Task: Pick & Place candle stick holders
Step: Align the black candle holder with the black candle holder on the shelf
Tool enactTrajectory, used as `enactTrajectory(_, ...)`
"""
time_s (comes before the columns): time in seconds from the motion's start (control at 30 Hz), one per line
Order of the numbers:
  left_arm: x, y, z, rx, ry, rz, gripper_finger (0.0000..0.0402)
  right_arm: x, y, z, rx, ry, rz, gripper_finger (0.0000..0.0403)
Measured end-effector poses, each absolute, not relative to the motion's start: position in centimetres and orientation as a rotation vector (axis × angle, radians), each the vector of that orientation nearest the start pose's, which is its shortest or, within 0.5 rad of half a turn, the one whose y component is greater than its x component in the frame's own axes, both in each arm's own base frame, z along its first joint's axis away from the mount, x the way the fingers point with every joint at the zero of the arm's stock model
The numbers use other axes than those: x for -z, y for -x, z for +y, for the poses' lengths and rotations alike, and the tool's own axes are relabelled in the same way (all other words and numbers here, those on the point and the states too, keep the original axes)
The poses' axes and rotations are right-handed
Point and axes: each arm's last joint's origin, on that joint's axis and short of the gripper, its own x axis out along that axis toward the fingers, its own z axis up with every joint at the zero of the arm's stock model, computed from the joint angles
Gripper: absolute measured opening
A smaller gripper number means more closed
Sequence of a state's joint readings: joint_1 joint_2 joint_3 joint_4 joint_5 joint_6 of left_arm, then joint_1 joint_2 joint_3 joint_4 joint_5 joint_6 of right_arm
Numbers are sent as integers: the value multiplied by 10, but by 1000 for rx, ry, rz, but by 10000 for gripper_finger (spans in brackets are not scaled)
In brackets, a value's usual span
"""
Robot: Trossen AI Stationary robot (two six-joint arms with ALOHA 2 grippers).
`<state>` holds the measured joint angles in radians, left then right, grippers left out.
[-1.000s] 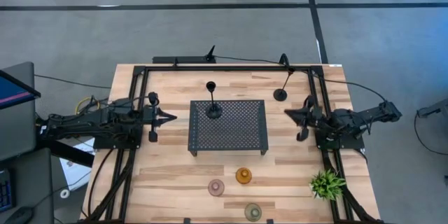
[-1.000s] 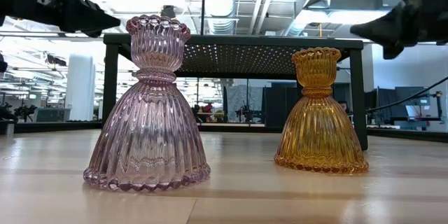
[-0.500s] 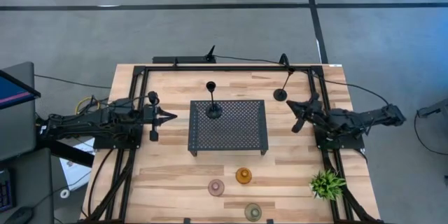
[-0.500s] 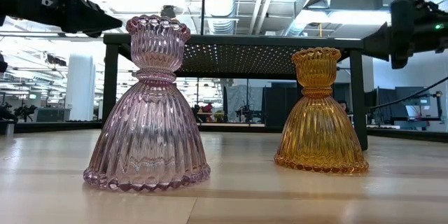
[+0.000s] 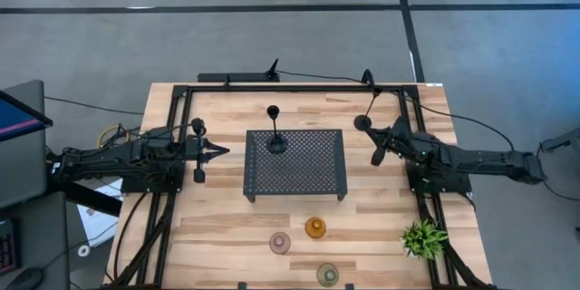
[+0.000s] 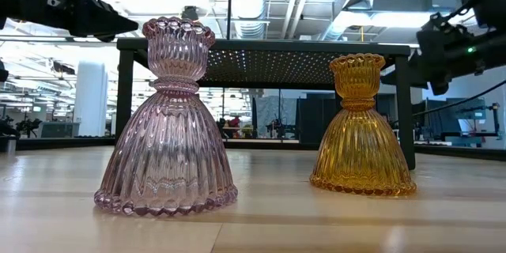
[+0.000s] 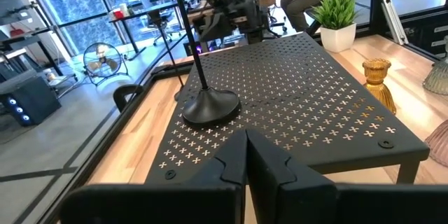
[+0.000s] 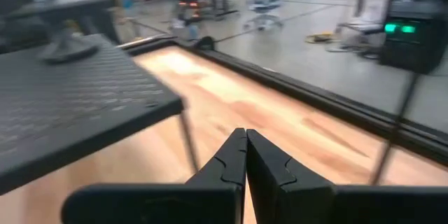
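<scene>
One slim black stemmed holder (image 5: 275, 141) stands by its round base on the black perforated tray (image 5: 308, 177). The other (image 5: 362, 123) stands on the table off the tray's far right corner. The pink (image 5: 280, 243), amber (image 5: 314, 227) and green (image 5: 327, 274) glass holders stand on the table in front of the tray. My left gripper (image 5: 220, 151) is shut and empty, left of the tray. My right gripper (image 5: 372, 134) is shut and empty, just near-right of the second black holder. Its thin stem (image 8: 397, 122) shows off to one side of the fingers (image 8: 231, 155).
A small green plant (image 5: 423, 236) in a white pot stands at the near right. Black frame rails (image 5: 172, 181) run along the table's left, right and far sides. In the low view the pink (image 6: 168, 126) and amber (image 6: 362, 130) holders stand close in front.
My right gripper has gone toward the table's far edge and a little left, up to the black stemmed holder beside the tray. It has turned about as the arm stretched out. Its fingers stay shut. Nothing on the table has moved.
</scene>
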<state>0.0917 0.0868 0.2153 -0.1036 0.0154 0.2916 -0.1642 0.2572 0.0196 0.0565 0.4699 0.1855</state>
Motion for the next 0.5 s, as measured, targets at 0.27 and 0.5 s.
enactTrajectory(0.27,-220,-89,8,-79,-293,-14,6,-155,-98,-49,829,-163,108,0)
enactTrajectory(0.5,-220,-89,8,-79,-292,-14,8,-155,-94,-57,875,-172,103,28)
